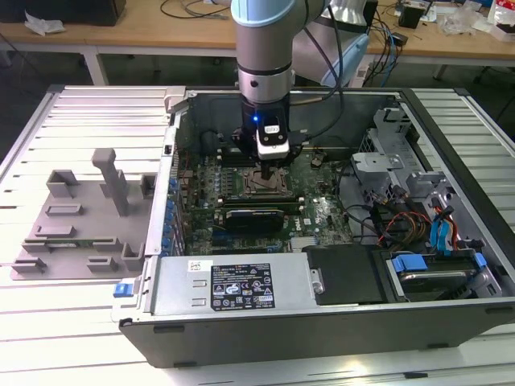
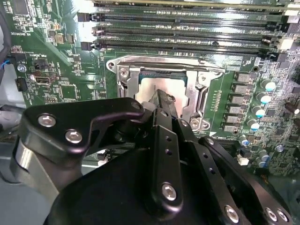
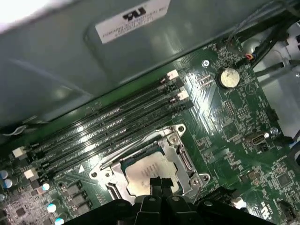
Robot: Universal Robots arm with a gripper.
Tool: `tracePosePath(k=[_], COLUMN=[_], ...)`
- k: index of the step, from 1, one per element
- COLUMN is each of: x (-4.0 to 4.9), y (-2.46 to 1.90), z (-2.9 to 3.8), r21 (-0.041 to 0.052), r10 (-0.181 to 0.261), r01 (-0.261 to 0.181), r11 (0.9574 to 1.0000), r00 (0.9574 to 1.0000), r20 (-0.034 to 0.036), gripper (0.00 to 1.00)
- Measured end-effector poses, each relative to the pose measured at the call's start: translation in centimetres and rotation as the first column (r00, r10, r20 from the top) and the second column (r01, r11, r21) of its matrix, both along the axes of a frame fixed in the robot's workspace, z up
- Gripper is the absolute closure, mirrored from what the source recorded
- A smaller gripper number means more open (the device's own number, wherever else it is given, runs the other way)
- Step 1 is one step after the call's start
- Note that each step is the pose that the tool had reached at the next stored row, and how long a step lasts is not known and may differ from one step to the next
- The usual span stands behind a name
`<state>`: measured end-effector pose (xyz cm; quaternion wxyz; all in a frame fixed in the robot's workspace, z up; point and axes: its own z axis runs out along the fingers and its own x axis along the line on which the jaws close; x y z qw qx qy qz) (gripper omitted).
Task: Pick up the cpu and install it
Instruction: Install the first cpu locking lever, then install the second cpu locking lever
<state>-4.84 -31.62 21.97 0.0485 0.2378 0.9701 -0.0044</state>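
Looking across the exterior view from its left, a grey tray (image 1: 80,217) lies on the table beside the open computer case (image 1: 322,322). Further right, the gripper (image 1: 268,166) hangs low over the socket (image 1: 261,186). In both wrist views the cpu (image 3: 145,173) sits flat inside the socket frame (image 2: 164,65), so it seems placed. The fingertips (image 2: 165,99) touch its top; they are shut and do not pinch it.

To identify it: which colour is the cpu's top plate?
Silvery grey; the cpu shows best in the first wrist view.
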Motion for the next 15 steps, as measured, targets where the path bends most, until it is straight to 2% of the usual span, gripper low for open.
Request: tracePosePath(k=[4,6,15], x=[0.00,0.00,0.00], y=[-0.03,-0.02,-0.02], z=[0.17,0.73,0.81], r21=[-0.0006,-0.0003,-0.0002], r10=[0.007,0.019,0.019], r01=[-0.007,-0.019,-0.019], r11=[1.0000,0.9998,0.9998], r00=[1.0000,0.9998,0.9998], r20=[-0.0002,0.0000,0.0000], gripper=[0.89,0.89,0.89])
